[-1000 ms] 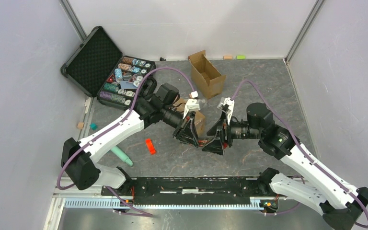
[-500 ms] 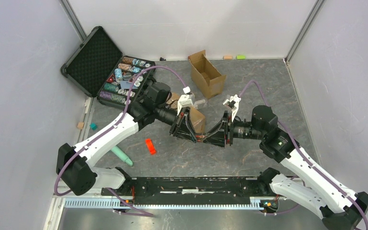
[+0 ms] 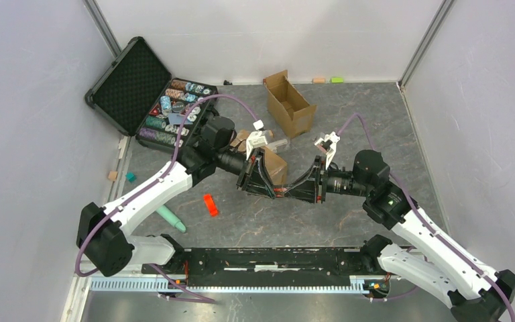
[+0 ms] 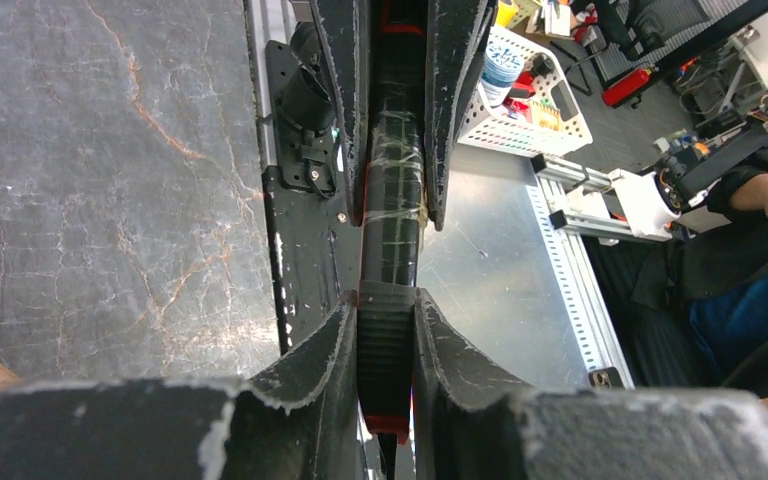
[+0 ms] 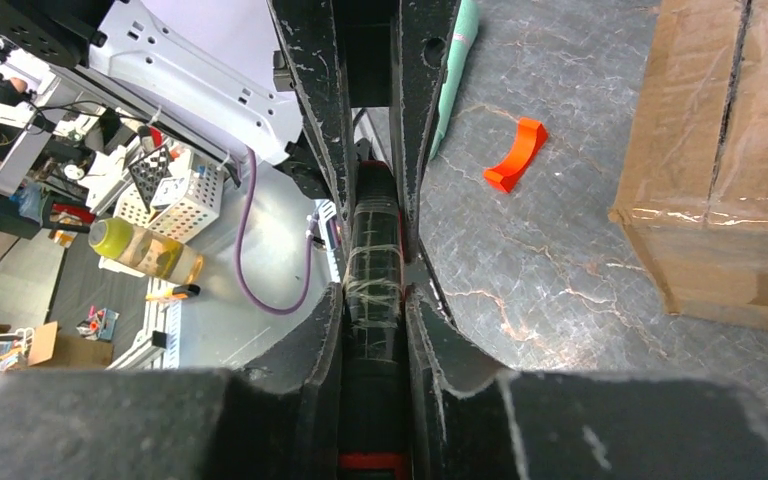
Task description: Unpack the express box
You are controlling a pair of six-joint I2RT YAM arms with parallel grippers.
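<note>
The right tool (image 5: 372, 300) closes from wide open onto the black bar (image 5: 373, 250) that the left tool (image 4: 387, 305) grips (a handover, probably; the express box (image 5: 730, 150) looks sealed).

Grey marbled tabletop (image 3: 349, 221), pale lilac walls (image 3: 33, 100), metal corner posts (image 3: 102, 27), even light.

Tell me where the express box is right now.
In the top view the express box sits mid-table, just behind the left gripper, which grips a black tool, with the open cardboard box farther back.
</note>
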